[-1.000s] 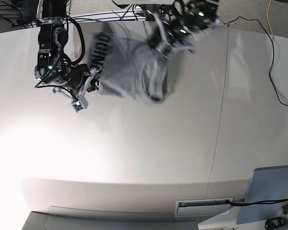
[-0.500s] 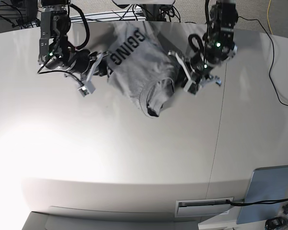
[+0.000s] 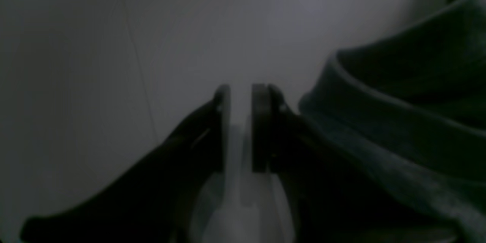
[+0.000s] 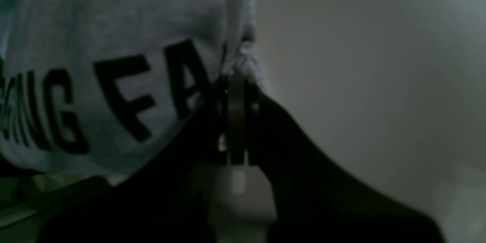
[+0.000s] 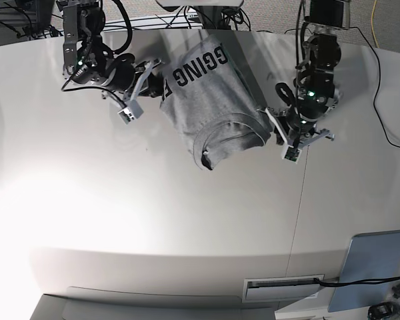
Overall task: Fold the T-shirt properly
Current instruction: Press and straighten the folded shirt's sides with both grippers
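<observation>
Now | T-shirt [image 5: 210,100] pinched in right tool [image 4: 236,83] | beside left tool [image 3: 241,95]

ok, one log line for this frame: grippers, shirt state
right gripper: shut on T-shirt edge | left gripper: slightly open, nothing between fingers, beside collar | T-shirt: held up by right gripper, lettering up

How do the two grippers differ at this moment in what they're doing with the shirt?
The right gripper is shut, pinching the T-shirt edge beside the black lettering. The left gripper has a bare gap between its jaws and holds nothing, with the collar beside it. Both sit at the shirt's edges.
</observation>
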Motion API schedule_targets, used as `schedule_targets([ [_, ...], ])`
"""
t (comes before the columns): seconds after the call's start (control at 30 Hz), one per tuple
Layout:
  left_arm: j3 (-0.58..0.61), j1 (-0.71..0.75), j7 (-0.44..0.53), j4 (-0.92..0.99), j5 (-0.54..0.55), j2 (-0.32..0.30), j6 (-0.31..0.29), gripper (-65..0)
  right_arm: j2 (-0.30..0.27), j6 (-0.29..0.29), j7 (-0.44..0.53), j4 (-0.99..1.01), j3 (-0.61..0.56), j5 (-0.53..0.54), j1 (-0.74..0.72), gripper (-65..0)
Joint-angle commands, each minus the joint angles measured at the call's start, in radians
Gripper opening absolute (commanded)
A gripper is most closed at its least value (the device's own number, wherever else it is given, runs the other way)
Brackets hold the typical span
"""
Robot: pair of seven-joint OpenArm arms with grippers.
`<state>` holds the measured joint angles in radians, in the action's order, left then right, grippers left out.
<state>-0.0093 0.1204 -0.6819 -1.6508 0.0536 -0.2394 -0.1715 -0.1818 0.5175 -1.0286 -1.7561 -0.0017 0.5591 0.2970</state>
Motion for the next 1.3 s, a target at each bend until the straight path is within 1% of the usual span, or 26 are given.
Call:
schedule_targets([
  [0.0,-0.002,0.009,0.001,-0.034,0.032,-0.017,-0.006,-55.6,-0.012,-0.018,-0.009,-0.006,0.031,-0.048,0.002,-65.0],
  [0.17,-0.002,0.131,0.0,-0.128,0.195,-0.067,-0.013,-55.6,-0.012,-0.016,-0.003,-0.006,0.13,-0.048,0.002,-65.0],
  [0.27,-0.002,0.206,0.003,-0.173,0.248,-0.073,-0.012,-55.6,-0.012,-0.016,-0.01,-0.006,0.154,-0.048,0.002,-65.0],
  [0.33,-0.001,0.243,0.003,-0.185,0.287,-0.073,-0.016,-55.6,-0.012,-0.005,-0.01,-0.006,0.153,-0.047,0.002,-65.0],
  [0.43,0.0,0.285,0.016,-0.184,0.368,-0.071,-0.09,-55.6,-0.012,0.007,-0.008,-0.006,0.153,-0.047,0.002,-65.0],
  [0.5,0.001,0.307,0.077,-0.179,0.385,-0.066,-0.126,-55.6,-0.012,0.007,-0.008,-0.006,0.147,-0.044,0.002,-65.0],
  [0.53,0.001,0.312,0.114,-0.174,0.377,-0.061,-0.125,-55.6,-0.012,0.008,-0.01,-0.006,0.14,-0.043,0.002,-65.0],
  [0.6,0.001,0.305,0.16,-0.155,0.357,-0.043,-0.122,-55.6,-0.012,0.01,-0.019,-0.006,0.115,-0.043,0.002,-65.0],
  [0.77,0.001,0.206,0.166,-0.042,0.358,-0.009,-0.114,-55.6,-0.012,0.003,-0.016,-0.024,-0.004,-0.044,0.002,-65.0],
  [0.87,0.001,0.126,0.166,0.038,0.359,-0.007,-0.117,-55.6,-0.012,-0.048,-0.016,-0.037,-0.082,-0.046,0.002,-65.0],
  [1.0,0.001,0.036,0.158,0.105,0.359,-0.007,-0.118,-55.6,-0.012,-0.076,-0.007,-0.037,-0.16,-0.082,0.002,-65.0],
  [1.1,0.001,-0.02,0.121,0.145,0.358,-0.007,-0.119,-55.6,-0.012,-0.101,0.01,-0.037,-0.208,-0.103,0.002,-65.0],
  [1.2,0.0,-0.041,0.097,0.148,0.359,-0.011,-0.118,-55.6,-0.013,-0.146,0.021,-0.037,-0.219,-0.138,0.002,-65.0],
  [1.27,-0.002,-0.037,0.095,0.138,0.359,-0.019,-0.117,-55.6,-0.013,-0.153,0.019,-0.04,-0.203,-0.158,0.002,-65.0],
])
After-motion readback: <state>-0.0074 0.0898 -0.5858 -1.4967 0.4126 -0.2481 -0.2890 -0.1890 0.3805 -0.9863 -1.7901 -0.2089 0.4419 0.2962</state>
